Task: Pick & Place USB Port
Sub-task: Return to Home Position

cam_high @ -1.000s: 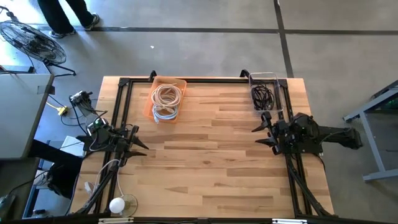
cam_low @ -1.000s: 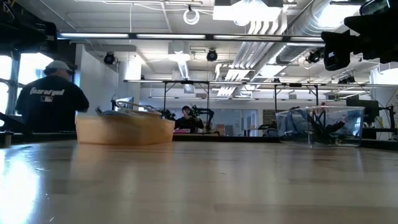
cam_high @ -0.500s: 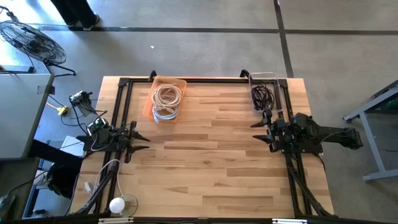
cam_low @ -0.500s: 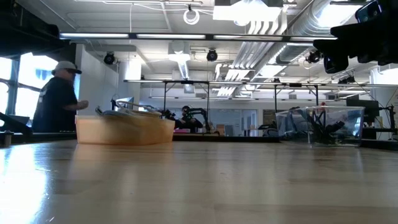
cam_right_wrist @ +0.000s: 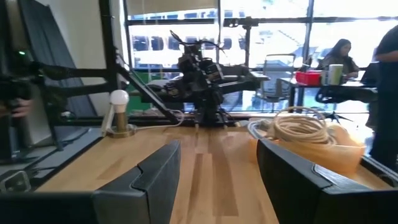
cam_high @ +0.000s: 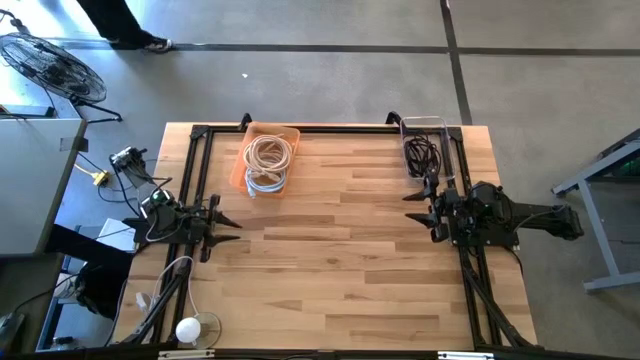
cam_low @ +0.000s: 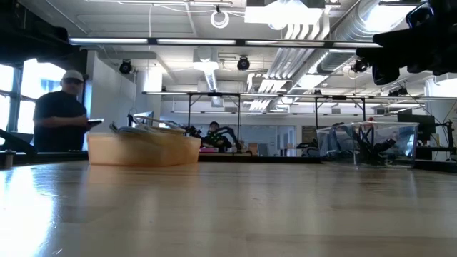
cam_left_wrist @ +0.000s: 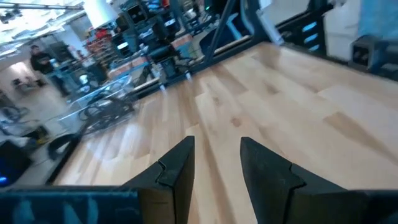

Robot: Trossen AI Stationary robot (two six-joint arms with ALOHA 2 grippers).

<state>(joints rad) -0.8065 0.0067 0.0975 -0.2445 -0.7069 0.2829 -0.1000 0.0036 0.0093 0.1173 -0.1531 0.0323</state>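
An orange bin (cam_high: 268,158) holding coiled cream and white cables (cam_high: 268,160) stands near the table's far edge, left of centre. A clear bin (cam_high: 425,148) with black cables (cam_high: 421,152) stands near the far right corner. My left gripper (cam_high: 235,228) hovers open over the table's left side, pointing right. My right gripper (cam_high: 410,208) is open over the right side, just on the near side of the clear bin, pointing left. The right wrist view shows the orange bin (cam_right_wrist: 311,140) ahead of the fingers; the left wrist view shows the clear bin (cam_left_wrist: 106,112) far off.
A black frame (cam_high: 195,160) runs along the table's left, far and right edges. A lamp with a white bulb (cam_high: 190,330) stands at the near left corner. Bare wood (cam_high: 330,250) lies between the arms. A person (cam_low: 61,107) stands beyond the table.
My left gripper's fingers have stayed part open, with the same gap. My right gripper has shifted a little toward the far edge. The person beyond the table has turned about.
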